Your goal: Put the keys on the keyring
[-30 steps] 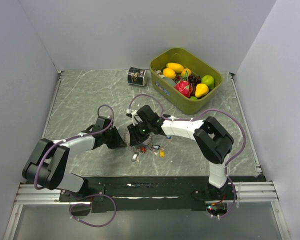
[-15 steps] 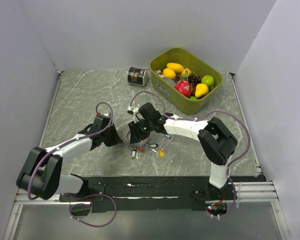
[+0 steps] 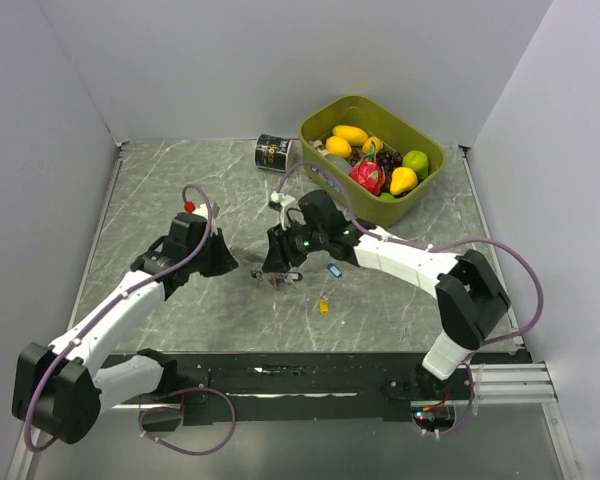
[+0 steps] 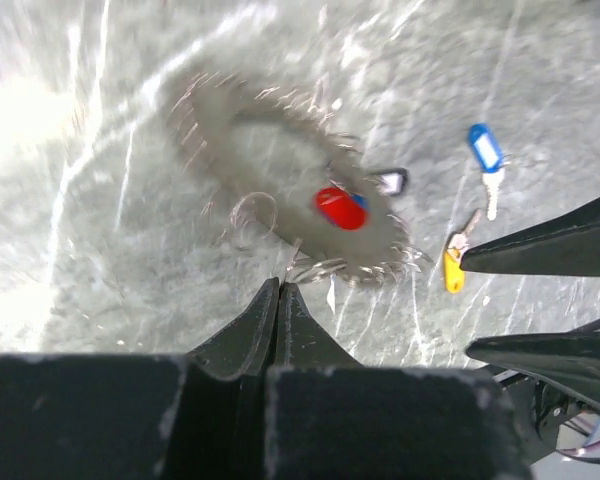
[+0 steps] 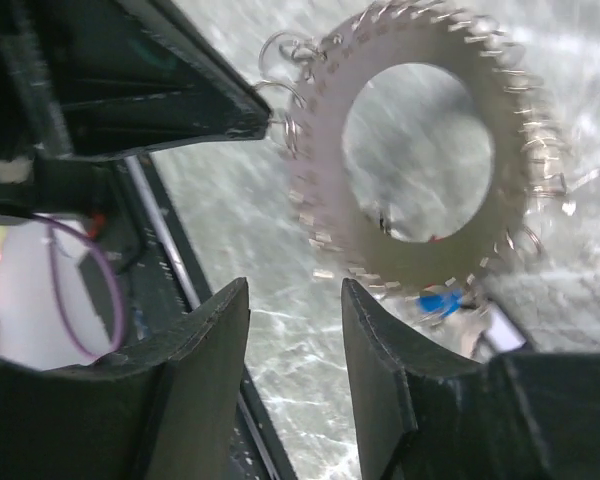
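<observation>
L gripper (image 4: 280, 288) is pressed shut, pinching a small wire loop on the rim of the keyring (image 5: 325, 195), which looks lifted btwn the arms. R gripper (image 5: 295, 300) is spread and empty just beside it. With the blue key (image 4: 485, 150) & yellow key (image 4: 452, 270) loose on the table, hold the ring steady w/ L and take one key by its tag w/ R.

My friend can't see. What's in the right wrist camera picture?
A big grey keyring with a hollow middle fills the view, and the left gripper's shut tips pinch a small wire loop on its edge. The right gripper's own fingers stand open below, holding nothing.
</observation>
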